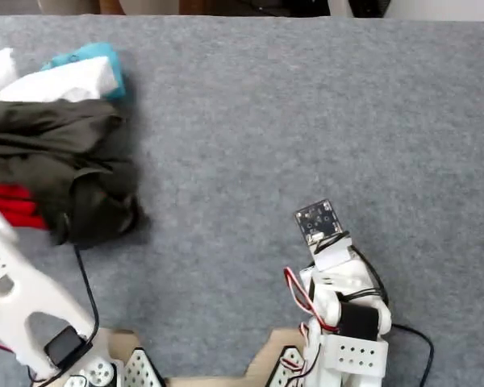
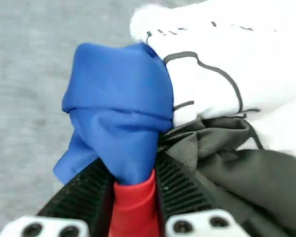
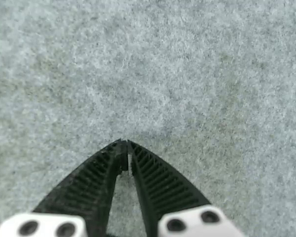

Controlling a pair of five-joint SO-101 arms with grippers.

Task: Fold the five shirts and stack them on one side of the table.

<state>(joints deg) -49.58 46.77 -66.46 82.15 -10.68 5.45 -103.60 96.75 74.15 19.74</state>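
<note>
Clamping a bunched blue cloth shirt (image 2: 118,108) and red fabric (image 2: 133,210), the left gripper (image 2: 133,170) sits far left; the right gripper (image 3: 126,146) is pinched together, empty, above the grey felt table (image 3: 197,69).

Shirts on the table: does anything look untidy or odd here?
Yes. The shirts lie in a crumpled heap, not a neat stack. The left gripper pinches the blue shirt and the red shirt together, two at once.

Five shirts counted, two arms, two grippers, one table.
One heap at nine to ten o'clock in the high view holds one blue shirt (image 1: 93,56), one white shirt (image 1: 64,81), one dark shirt (image 1: 64,153) and one red shirt (image 1: 12,205); a fifth, a darker blue one, is in the left gripper. Two arms: the left arm (image 1: 20,298) at seven o'clock, the right arm (image 1: 339,298) at five. One gripper each: left gripper (image 2: 130,168), right gripper (image 3: 126,145). One grey table (image 1: 306,105).
</note>
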